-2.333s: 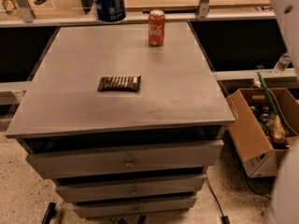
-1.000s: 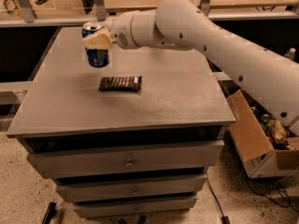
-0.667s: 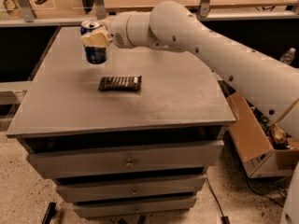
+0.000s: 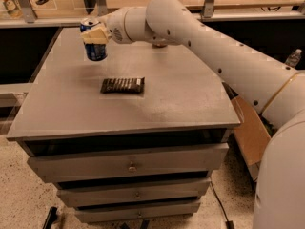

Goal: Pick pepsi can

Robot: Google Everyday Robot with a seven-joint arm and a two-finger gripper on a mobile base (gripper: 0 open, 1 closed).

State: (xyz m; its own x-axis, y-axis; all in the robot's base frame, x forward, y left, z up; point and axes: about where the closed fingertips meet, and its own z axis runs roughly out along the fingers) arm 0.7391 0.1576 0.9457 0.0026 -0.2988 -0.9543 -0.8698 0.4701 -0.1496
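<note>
The pepsi can (image 4: 96, 49), dark blue with a silver top, is held upright above the back left part of the grey cabinet top (image 4: 167, 89). My gripper (image 4: 95, 34) reaches in from the right on the long white arm and is shut on the can's upper half, its beige fingers (image 4: 96, 35) wrapped across it. The can looks lifted a little off the surface. The red can is hidden behind the arm.
A flat dark-brown chocolate bar wrapper (image 4: 122, 85) lies on the cabinet top just in front of the can. The cabinet has drawers (image 4: 128, 166) below. A cardboard box (image 4: 248, 132) stands on the floor at the right. A shelf rail (image 4: 47, 20) runs behind.
The arm lowered the blue can it already held toward the cabinet top. Over the last second it has held the can near the back left, with only slight movement.
</note>
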